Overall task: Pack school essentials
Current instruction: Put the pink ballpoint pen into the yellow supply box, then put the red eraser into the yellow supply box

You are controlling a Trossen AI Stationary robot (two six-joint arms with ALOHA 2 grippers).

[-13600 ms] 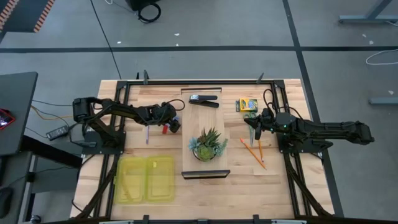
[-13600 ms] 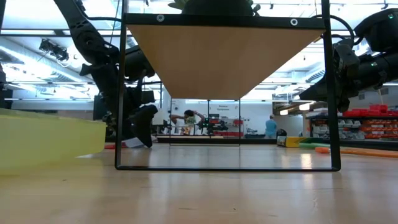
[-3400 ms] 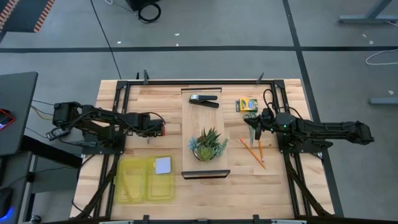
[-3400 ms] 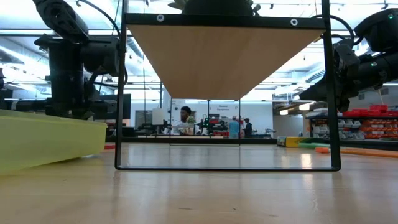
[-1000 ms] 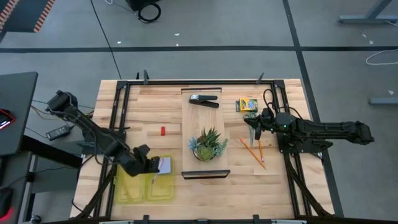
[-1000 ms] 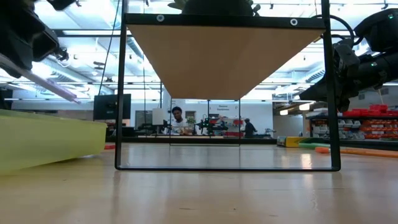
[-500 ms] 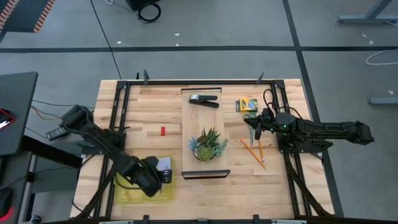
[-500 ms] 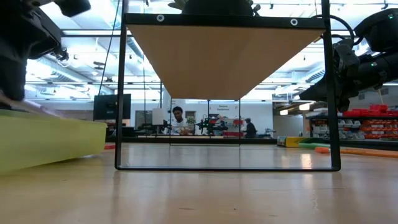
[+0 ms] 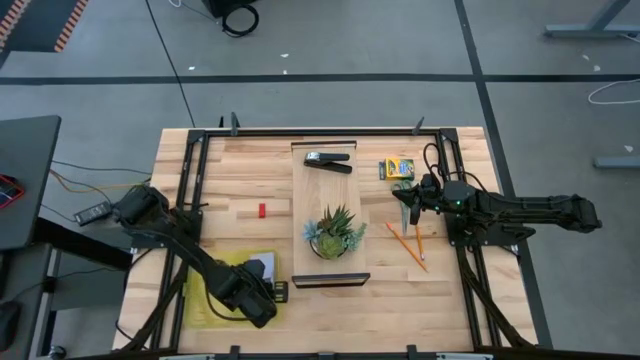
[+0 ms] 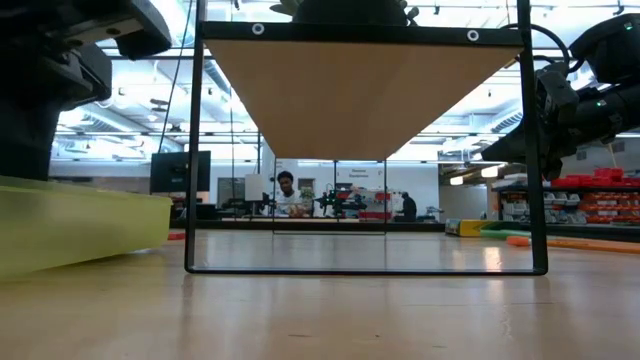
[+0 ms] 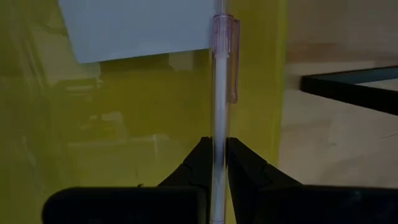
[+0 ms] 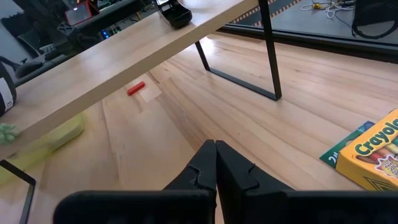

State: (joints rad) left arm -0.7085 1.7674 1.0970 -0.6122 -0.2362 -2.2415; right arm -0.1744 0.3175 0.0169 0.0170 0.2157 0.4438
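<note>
Because the yellow case (image 9: 205,300) lies open at about seven o'clock on the table (image 9: 250,185), the left gripper (image 9: 262,300) hangs over its right half, presumably to lay its load inside. From above, the pale blue note pad (image 9: 262,265) already sits in that half; the red piece (image 9: 262,211) lies bare near ten o'clock, while the crayon box (image 9: 397,169), scissors (image 9: 401,187) and orange pencils (image 9: 410,243) wait around three o'clock beside the right gripper (image 9: 412,210). The stapler (image 9: 328,159) and potted plant (image 9: 334,232) occupy the raised shelf (image 9: 330,190) at centre, out of the way.

In the low view, the case wall (image 10: 80,225) shows at nine o'clock, with a lit workshop and a seated person (image 10: 287,192) beyond.

At the left wrist, the jaws are clamped on a clear pink pen (image 11: 221,93), aligned along the case, its tip near the pad (image 11: 140,25).

At the right wrist, jaws together and empty, idle over bare wood beside the crayon box (image 12: 373,152).
</note>
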